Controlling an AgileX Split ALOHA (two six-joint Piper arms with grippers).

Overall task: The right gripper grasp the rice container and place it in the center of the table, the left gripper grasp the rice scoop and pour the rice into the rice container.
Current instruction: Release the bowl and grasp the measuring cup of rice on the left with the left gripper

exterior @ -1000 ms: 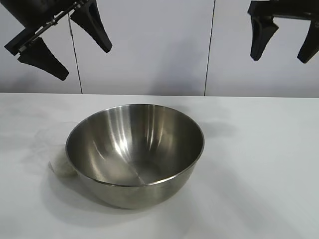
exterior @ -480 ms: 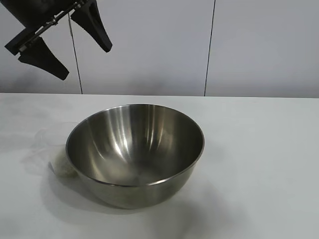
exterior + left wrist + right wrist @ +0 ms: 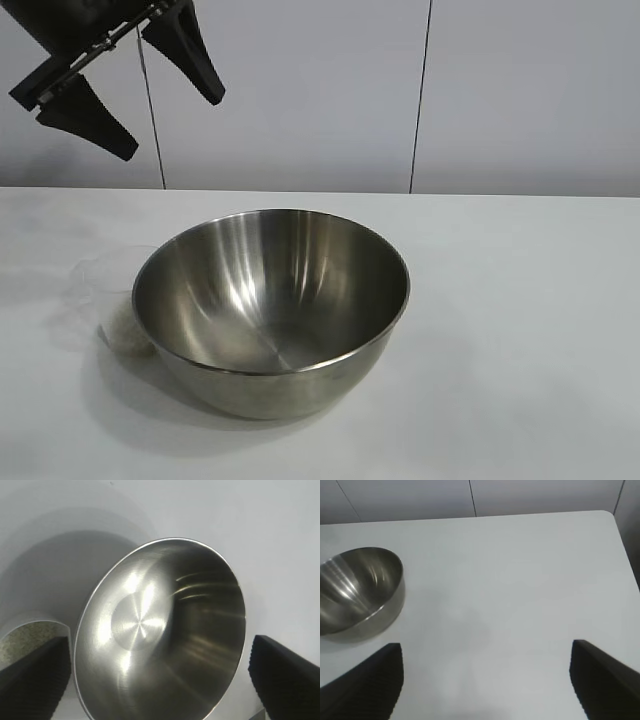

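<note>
The rice container [image 3: 270,305], a big shiny steel bowl, stands empty near the middle of the white table [image 3: 520,300]. It also shows in the left wrist view [image 3: 160,635] and the right wrist view [image 3: 357,592]. The rice scoop [image 3: 112,300], a clear cup holding rice [image 3: 27,637], sits on the table touching the bowl's left side, partly hidden behind it. My left gripper [image 3: 130,85] hangs open and empty high above the scoop at the upper left. My right gripper [image 3: 485,680] is open and empty over bare table, out of the exterior view.
A pale wall with vertical panel seams stands behind the table. The table's far corner shows in the right wrist view [image 3: 610,517].
The right gripper, seen at the upper right one second ago, has risen out of the exterior view. The left gripper, bowl and scoop have not moved.
</note>
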